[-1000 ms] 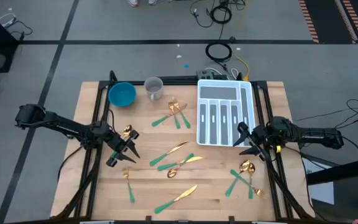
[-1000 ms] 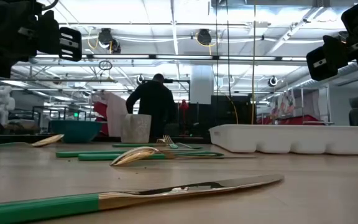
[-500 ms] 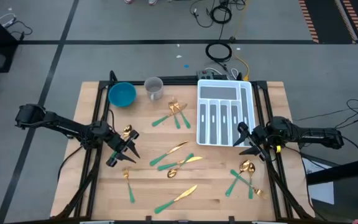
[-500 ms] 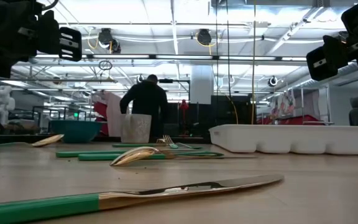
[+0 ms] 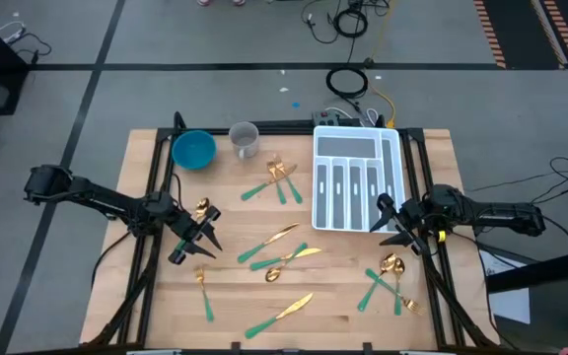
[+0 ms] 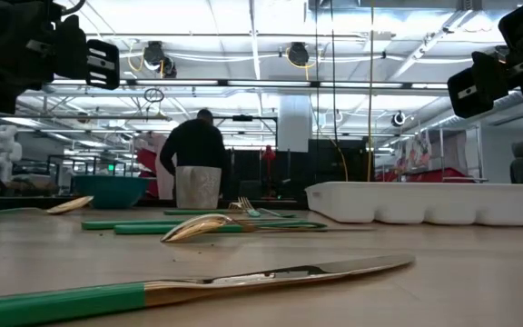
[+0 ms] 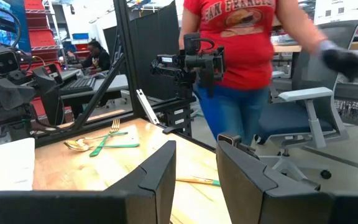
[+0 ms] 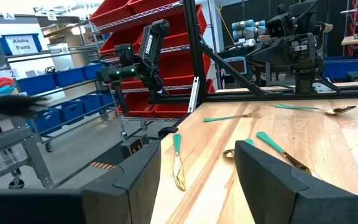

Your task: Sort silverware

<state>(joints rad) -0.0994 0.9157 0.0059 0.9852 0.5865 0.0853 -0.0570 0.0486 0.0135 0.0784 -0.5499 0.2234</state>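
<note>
Nothing is held yet; sorting is judged not started, and no piece can be made out in the white tray (image 5: 355, 177).

Left gripper (image 5: 193, 240): fingers seen apart in its wrist view, nothing between them, parked at the left side of the table (image 5: 343, 320). A spoon (image 5: 202, 208) lies just beside its fingertips, a fork (image 5: 205, 292) just past them toward the near edge.

Right gripper (image 5: 394, 219): fingers also apart and empty, at the tray's near right corner. A crossed cluster of two spoons and a fork lies near it on the near-edge side.

The rest of the silverware is spread between the two grippers: knives and a spoon mid-table (image 5: 282, 252), one knife (image 5: 281, 314) at the near edge, a small group (image 5: 276, 179) just left of the tray.

Handling, as a judgement:
- Pieces are expected to be light, rigid, thin, lying flat on wood, so little height is offered for a pinch.
- Polished gold heads are likely slippery; the teal handles are probably the better hold.
- A grip across the handle near mid-length is advised, so swing is limited.
- Crossed pieces would likely drag each other; lone ones are better taken first.
</note>
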